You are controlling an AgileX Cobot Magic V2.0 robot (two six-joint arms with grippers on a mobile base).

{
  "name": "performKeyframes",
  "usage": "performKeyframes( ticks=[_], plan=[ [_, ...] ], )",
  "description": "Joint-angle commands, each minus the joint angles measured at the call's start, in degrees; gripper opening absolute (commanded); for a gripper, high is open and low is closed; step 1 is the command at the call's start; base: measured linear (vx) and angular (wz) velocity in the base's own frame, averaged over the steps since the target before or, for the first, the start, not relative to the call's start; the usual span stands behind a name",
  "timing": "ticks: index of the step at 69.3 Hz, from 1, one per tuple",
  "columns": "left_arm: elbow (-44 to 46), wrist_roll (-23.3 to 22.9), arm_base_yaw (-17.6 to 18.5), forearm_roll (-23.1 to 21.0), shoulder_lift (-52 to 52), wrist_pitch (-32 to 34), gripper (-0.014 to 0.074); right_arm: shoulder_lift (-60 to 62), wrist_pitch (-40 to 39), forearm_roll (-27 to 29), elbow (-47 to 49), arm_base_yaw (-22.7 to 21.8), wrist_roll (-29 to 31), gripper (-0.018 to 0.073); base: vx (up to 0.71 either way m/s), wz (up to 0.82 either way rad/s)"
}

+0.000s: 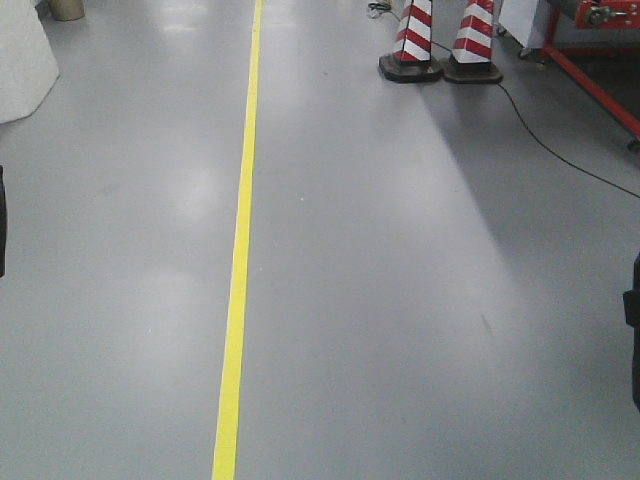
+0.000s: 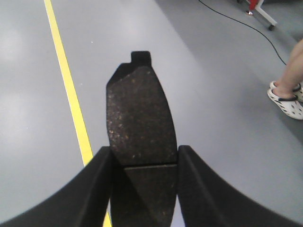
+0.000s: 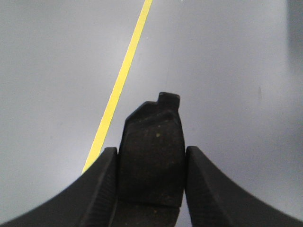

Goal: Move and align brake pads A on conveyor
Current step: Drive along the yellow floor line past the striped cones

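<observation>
Each gripper carries one brake pad above the grey floor. In the left wrist view a dark speckled brake pad (image 2: 139, 118) with a centre groove and a tab at its far end sticks forward, and my left gripper (image 2: 144, 158) is shut on its sides. In the right wrist view a second brake pad (image 3: 154, 146) sits clamped the same way in my right gripper (image 3: 151, 161). The conveyor is out of view in all views. In the front view only dark slivers of the arms show at the left and right edges.
A yellow floor line (image 1: 240, 250) runs straight ahead. Two red-and-white cones (image 1: 440, 40) stand at the far right beside a red metal frame (image 1: 600, 70), with a black cable (image 1: 560, 160) on the floor. A person's foot in a white shoe (image 2: 286, 101) is at the right.
</observation>
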State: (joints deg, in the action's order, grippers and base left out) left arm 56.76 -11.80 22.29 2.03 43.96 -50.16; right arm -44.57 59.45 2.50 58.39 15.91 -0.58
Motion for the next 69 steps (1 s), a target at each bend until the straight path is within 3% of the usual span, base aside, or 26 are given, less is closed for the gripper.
performKeyframes(
  ticks=[1, 69],
  plan=[
    [1.6, -0.5, 0.3, -0.1, -0.3, 5.1, -0.0006, 0.2, -4.0, 0.0, 1.6, -0.1, 0.6, -0.0008, 0.69, 0.06],
    [1.6, -0.5, 0.3, -0.1, -0.3, 5.0, -0.0006, 0.2, -4.1, -0.1, 1.6, -0.1, 0.6, -0.0008, 0.79, 0.09]
  ],
)
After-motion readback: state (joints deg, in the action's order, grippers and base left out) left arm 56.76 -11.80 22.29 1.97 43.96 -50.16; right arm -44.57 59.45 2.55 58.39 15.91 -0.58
